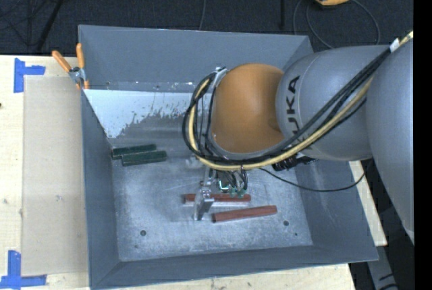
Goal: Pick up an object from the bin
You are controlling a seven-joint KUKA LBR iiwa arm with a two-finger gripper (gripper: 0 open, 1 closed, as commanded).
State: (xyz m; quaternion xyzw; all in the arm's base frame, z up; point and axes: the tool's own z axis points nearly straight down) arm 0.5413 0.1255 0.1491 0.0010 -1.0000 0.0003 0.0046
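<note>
My gripper [204, 204] reaches down under the orange dome to the bin floor near its middle. Its metal fingers stand at the left end of a short reddish-brown stick [217, 198] that lies flat there. A second reddish-brown stick [244, 214] lies just in front of it, slightly tilted, beside the fingertips. Whether the fingers close on the first stick is hidden by the gripper body.
Two dark green sticks [139, 154] lie side by side on the bin floor at the left, near the sloping back wall. The arm and its cables cover the back part of the bin's right half.
</note>
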